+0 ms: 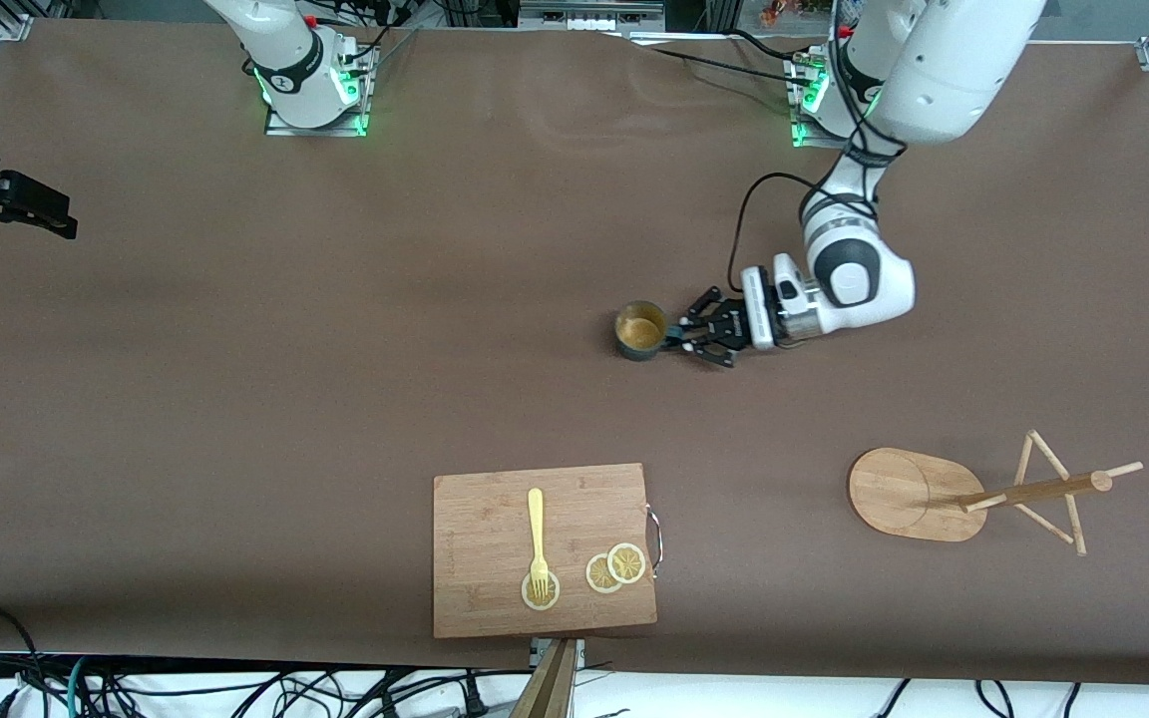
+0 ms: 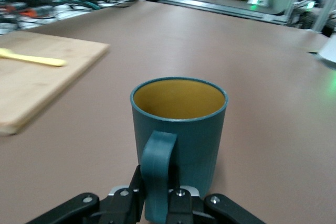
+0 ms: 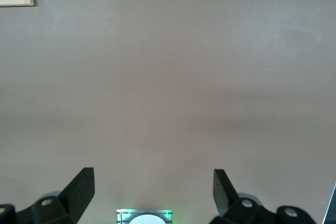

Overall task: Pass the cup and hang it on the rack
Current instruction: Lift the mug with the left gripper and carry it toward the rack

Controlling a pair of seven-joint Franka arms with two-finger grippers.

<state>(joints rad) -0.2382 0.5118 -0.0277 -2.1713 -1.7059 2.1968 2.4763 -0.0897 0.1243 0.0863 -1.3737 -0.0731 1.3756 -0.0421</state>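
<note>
Teal on the outside, yellow-gold on the inside, the cup [image 1: 640, 330] stands upright on the brown tabletop [image 1: 335, 399], about in the middle. The left hand [image 1: 686, 334] is low beside it and is clenched on the cup's handle [image 2: 157, 174]; the left wrist view shows the handle pinched between the dark fingers [image 2: 126, 200], with the cup's round wall touching just in front of them. The step now looks like the lift. To do it well, the left hand should go straight up and keep the cup level, because it is held only by its thin handle and could swing or slip. It should go slowly. The right hand [image 3: 152, 192] is up at the right arm's end of the tabletop, waiting, with its fingers spread wide and nothing between them. The cup is well apart from it, so the pass needs a long carry. The bamboo rack [image 1: 973, 494] stands nearer to the front camera than the cup, toward the left arm's end. A wooden board [image 1: 495, 558] with a yellow fork [image 1: 537, 538] also lies nearer to the front camera.
</note>
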